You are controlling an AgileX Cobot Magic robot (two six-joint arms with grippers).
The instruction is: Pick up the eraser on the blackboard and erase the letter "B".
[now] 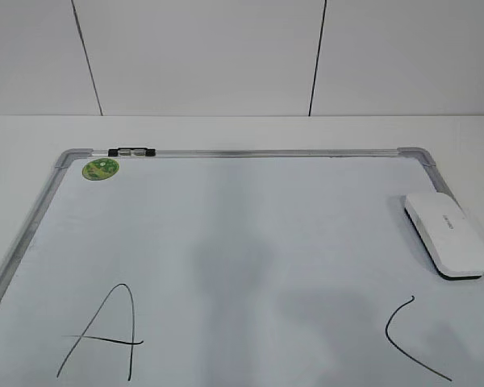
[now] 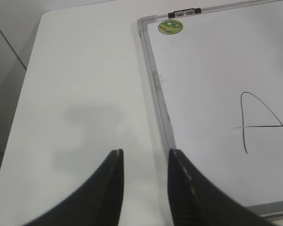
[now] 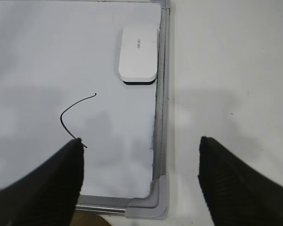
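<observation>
A black "A" (image 1: pixel 101 332), a "C" (image 1: pixel 411 339) and a green sticker (image 1: pixel 100 169) mark the blackboard (image 1: pixel 242 242) on the counter (image 2: pixel 80 94). The white eraser (image 1: pixel 447 235) lies unobstructed at its right edge. Left gripper (image 2: pixel 144 160) jaws narrowly parted, right gripper (image 3: pixel 141 155) jaws spread wide.

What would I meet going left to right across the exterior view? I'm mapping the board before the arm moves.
Green sticker → black clip → letter C → eraser. The letter A is left out: it spans the first two.

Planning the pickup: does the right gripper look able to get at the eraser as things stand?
Probably yes. The right gripper is open, and the eraser lies uncovered ahead of it, by the blackboard frame, with nothing between.
</observation>
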